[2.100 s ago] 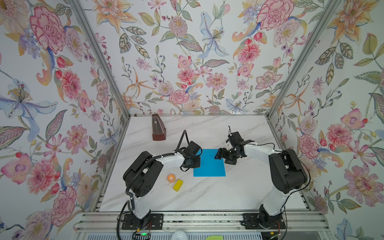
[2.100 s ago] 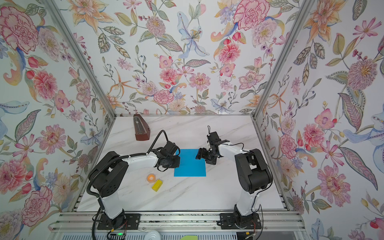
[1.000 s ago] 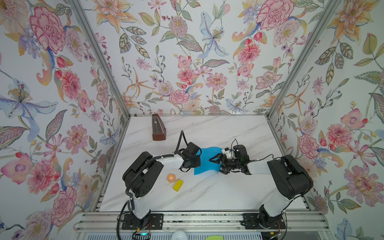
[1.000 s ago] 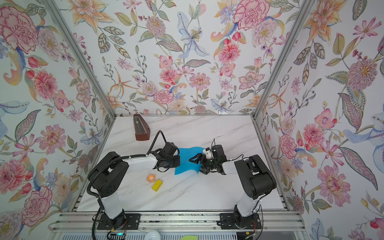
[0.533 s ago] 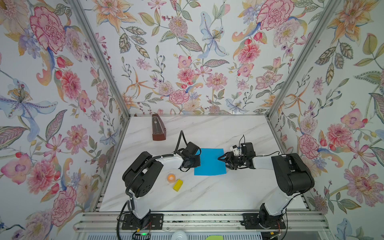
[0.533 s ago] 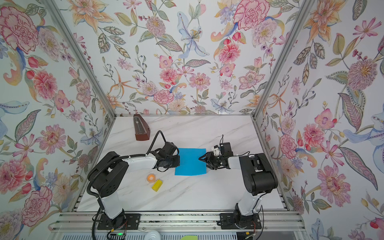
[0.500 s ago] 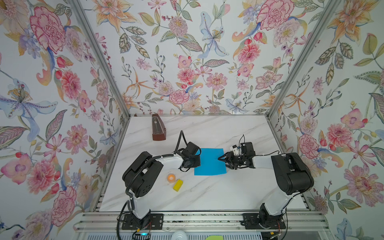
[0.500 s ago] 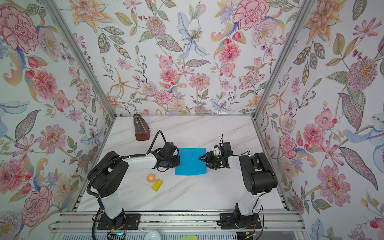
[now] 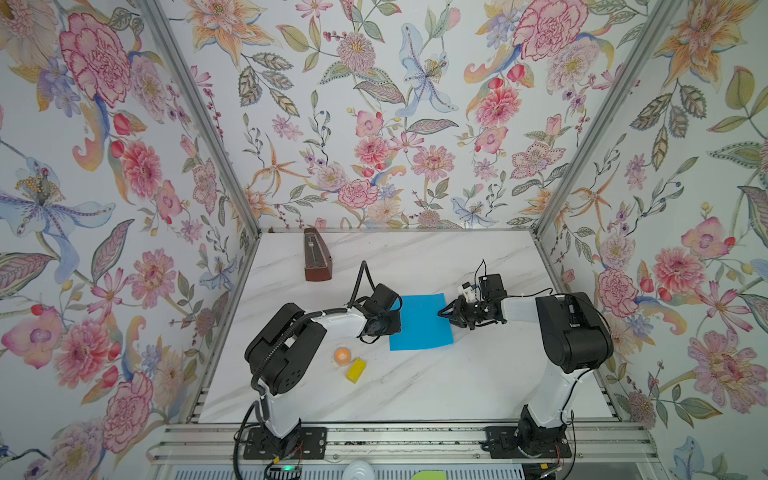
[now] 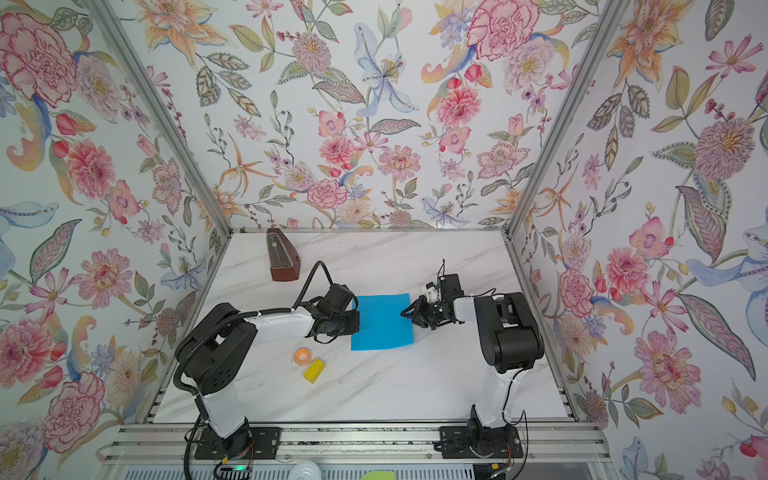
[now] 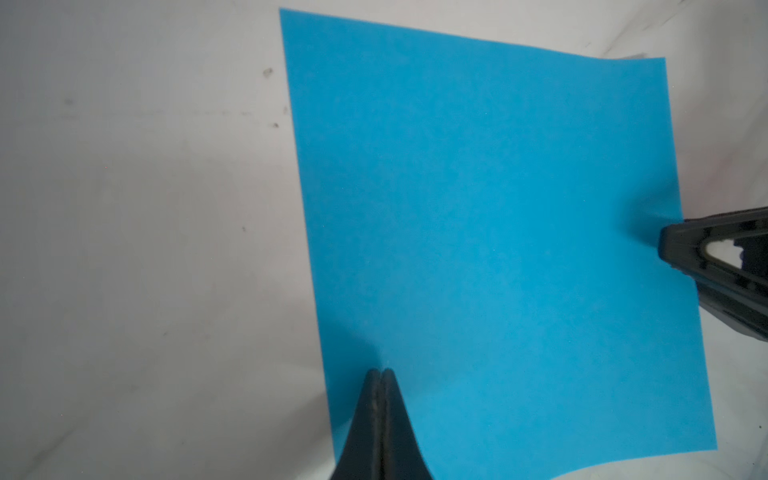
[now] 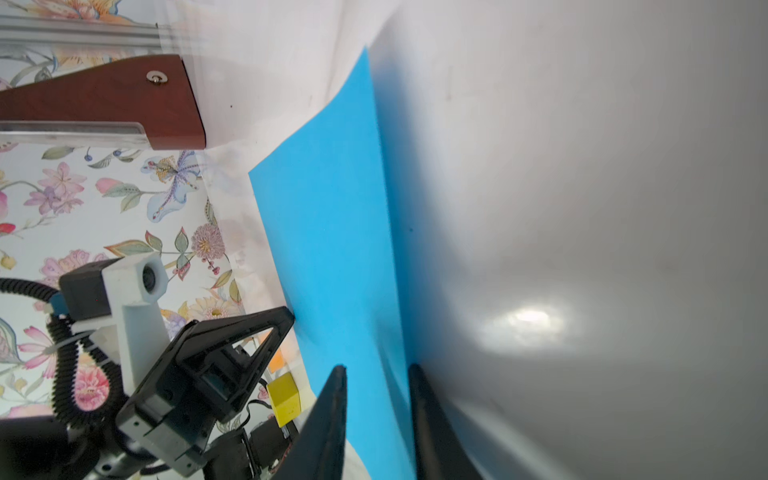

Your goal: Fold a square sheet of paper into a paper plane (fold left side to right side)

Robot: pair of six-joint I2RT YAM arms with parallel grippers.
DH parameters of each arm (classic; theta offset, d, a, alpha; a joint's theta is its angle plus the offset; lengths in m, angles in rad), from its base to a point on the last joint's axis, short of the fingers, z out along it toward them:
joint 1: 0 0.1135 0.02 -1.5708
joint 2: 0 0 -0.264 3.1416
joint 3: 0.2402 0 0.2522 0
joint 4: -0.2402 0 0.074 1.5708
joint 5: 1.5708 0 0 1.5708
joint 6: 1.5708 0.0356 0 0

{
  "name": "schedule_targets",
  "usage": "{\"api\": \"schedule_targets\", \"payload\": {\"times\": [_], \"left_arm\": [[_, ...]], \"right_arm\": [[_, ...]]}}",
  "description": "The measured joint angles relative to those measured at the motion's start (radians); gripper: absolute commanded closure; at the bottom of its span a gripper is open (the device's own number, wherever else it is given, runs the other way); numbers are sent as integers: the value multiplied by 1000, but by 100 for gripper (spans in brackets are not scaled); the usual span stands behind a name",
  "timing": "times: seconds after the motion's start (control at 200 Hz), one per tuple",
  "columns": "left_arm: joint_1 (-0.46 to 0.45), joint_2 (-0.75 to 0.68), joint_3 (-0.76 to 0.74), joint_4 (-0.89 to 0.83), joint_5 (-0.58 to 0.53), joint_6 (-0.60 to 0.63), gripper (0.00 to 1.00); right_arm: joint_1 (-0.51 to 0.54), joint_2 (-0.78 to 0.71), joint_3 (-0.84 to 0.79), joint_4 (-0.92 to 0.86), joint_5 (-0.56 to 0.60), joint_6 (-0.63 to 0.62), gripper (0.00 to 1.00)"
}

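The square sheet of paper (image 9: 422, 322) (image 10: 382, 322) lies uncreased on the marble table, its right edge lifted; no paper plane is in view. My left gripper (image 11: 380, 372) is shut, with its tip resting on the sheet (image 11: 498, 249) just inside its left edge. In both top views the wrist covers that tip (image 9: 392, 324) (image 10: 355, 323). My right gripper (image 12: 376, 374) (image 9: 441, 314) (image 10: 404, 313) lies low at the right edge. Its jaws stand a little apart and straddle the sheet's edge (image 12: 332, 249), with a gap still showing.
A brown wooden metronome (image 9: 316, 259) (image 10: 282, 257) (image 12: 104, 99) stands at the back left. An orange ball (image 9: 342, 355) (image 10: 302, 354) and a small yellow block (image 9: 356, 370) (image 10: 313, 370) (image 12: 284, 399) lie front left of the sheet. Floral walls enclose three sides.
A second ago the right gripper reached over the buckled sheet. It has drawn back to the right edge, the sheet's right side is still raised, and its jaws have narrowed. The left gripper has stayed put.
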Motion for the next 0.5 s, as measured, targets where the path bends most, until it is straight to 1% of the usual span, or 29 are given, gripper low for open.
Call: {"api": "schedule_targets", "payload": {"times": [0.115, 0.25, 0.32, 0.405, 0.445, 0.5], "left_arm": [[1, 0, 0, 0, 2, 6, 100], [2, -4, 0, -5, 1, 21, 100], [4, -17, -5, -20, -5, 29, 91], [8, -61, -26, -29, -22, 50, 74], [9, -98, -40, -29, -33, 56, 66], [11, -172, -60, -26, -52, 70, 60]], "right_arm": [[-1, 9, 14, -31, 5, -33, 89], [2, 11, 24, -72, 23, -59, 98], [9, 6, 36, -101, 42, -84, 100], [23, -28, 51, -159, 88, -128, 100], [29, -52, 55, -180, 105, -149, 100], [43, -108, 70, -226, 143, -194, 100]]}}
